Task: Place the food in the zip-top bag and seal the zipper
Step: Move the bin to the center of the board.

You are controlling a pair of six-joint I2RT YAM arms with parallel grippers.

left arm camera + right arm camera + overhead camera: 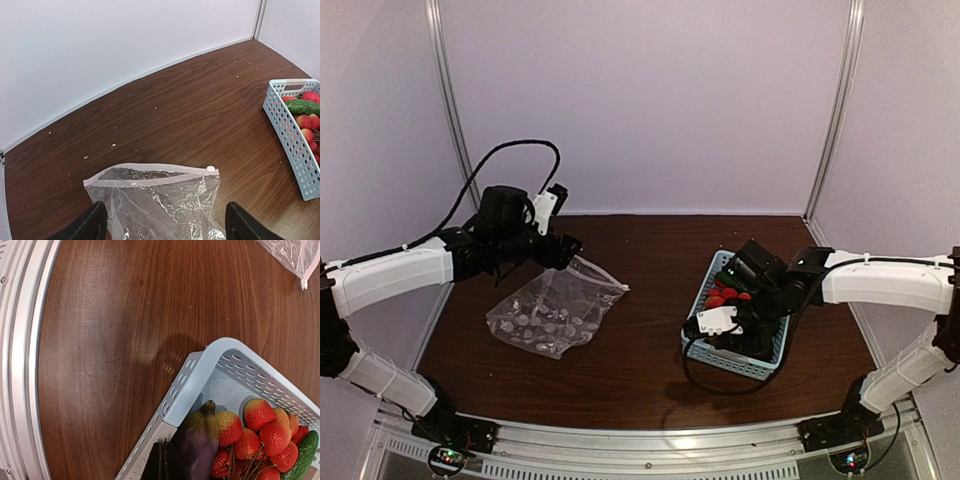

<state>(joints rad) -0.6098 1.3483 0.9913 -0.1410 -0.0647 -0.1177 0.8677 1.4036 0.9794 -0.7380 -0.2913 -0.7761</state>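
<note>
Closest to the right wrist lens, the right claw (161,462) is showing only as a dark block at the bottom edge. Its fingers are pressed together and sitting against the purple eggplant (197,442). I am not able to tell whether it is pinching any part of it. The eggplant is lying in a corner of the blue basket (200,367), its long axis running toward that corner, stem end leading. Red strawberries (272,435) are crowding beside it, and the green cucumber (306,455) is running out of frame at the lower right. From above, the right arm (880,280) is hiding much of the basket, which is sitting on the right half of the table (650,250).

The left claw (165,227) is hanging spread wide, one dark finger on each side of the zip-top bag (160,200), whose lower part is cut off in that view. The bag is lying flat on the left half of the table, its long axis slanting from near left toward far right, mouth toward the back edge. The zipper (150,176) is running across that mouth, with a white slider (210,169) at its right end. I am not making out whether it is sealed.
</note>
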